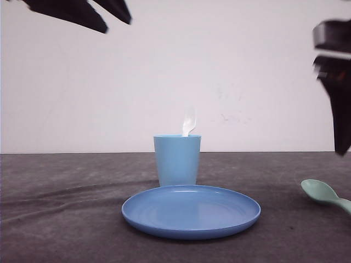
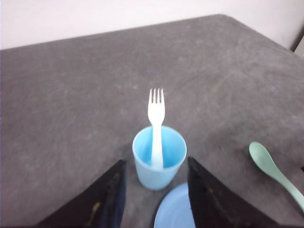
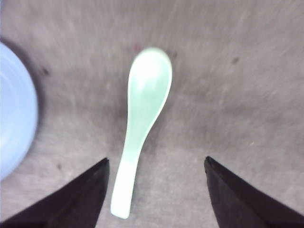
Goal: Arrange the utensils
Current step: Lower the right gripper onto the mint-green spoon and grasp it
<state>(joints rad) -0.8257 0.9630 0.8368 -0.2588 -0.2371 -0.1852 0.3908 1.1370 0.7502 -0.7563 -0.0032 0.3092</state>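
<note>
Already the fork (image 2: 156,114) stands in the cup (image 2: 158,156); the spoon (image 3: 140,118) lies flat near the table's (image 1: 55,219) right edge. We judge it light, stiff, slippery — best pinched mid-handle; our right gripper (image 3: 156,199) hangs spread above it, the left gripper (image 2: 154,199) released too.

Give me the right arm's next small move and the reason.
Probably lower the open right gripper over the green spoon and close on its handle. The fork already stands in the cup; the spoon lies loose on the table, its handle between the spread fingers.
</note>
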